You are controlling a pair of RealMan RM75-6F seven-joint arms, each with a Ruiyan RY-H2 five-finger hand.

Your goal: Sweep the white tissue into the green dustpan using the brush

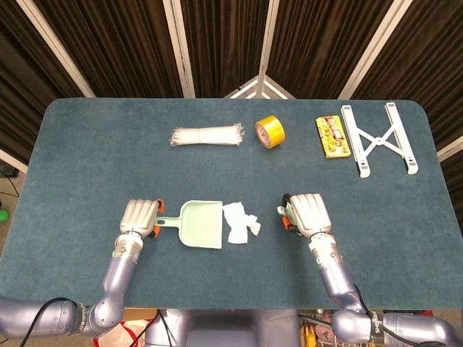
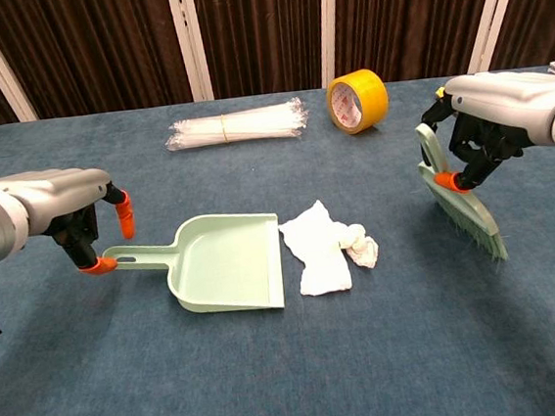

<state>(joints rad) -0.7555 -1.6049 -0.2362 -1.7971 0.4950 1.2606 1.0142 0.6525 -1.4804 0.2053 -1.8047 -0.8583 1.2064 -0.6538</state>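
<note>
We see one white tissue (image 2: 325, 253) crumpled on the blue table (image 1: 87, 159), its edge touching the open mouth of the single green dustpan (image 2: 224, 263). One green brush (image 2: 462, 210) hangs tilted to the tissue's right, well apart from it, our right hand (image 2: 481, 129) curled around its handle — from the head view the brush is almost wholly hidden under that hand. Our left hand (image 2: 76, 213) sits at the tip of the dustpan's handle, fingers parted around it; contact is hard to make out. Farther back lie one bundle of clear straws (image 1: 206, 136), one yellow tape roll (image 1: 270, 131), one yellow packet (image 1: 332, 136) and one white folding stand (image 1: 379, 139) — the last two cut from the chest view.
</note>
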